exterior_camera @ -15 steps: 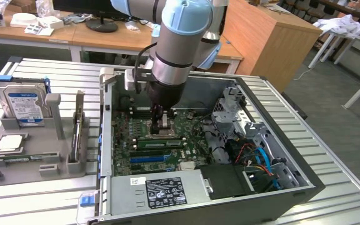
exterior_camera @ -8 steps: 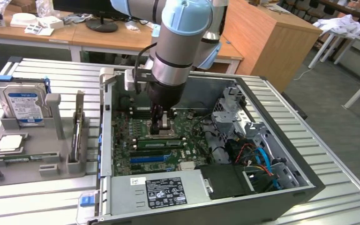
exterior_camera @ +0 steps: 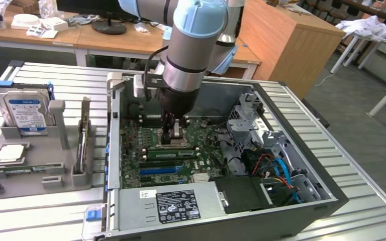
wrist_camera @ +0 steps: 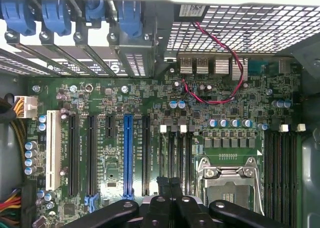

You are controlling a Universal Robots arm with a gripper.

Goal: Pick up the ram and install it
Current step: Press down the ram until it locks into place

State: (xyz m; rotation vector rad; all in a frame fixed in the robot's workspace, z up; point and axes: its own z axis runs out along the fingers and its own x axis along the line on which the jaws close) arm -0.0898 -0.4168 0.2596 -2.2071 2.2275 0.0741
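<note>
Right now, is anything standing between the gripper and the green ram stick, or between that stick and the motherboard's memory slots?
Nothing visible does. The shut gripper hangs right above the long green ram stick, which lies along the black memory slots beside the silver processor socket. The thin red-and-black cable runs clear of them.

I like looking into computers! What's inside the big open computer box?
Inside the computer case lies a green motherboard with slots, plus coloured cables. The gripper, shut, reaches in and covers what's under it.
</note>
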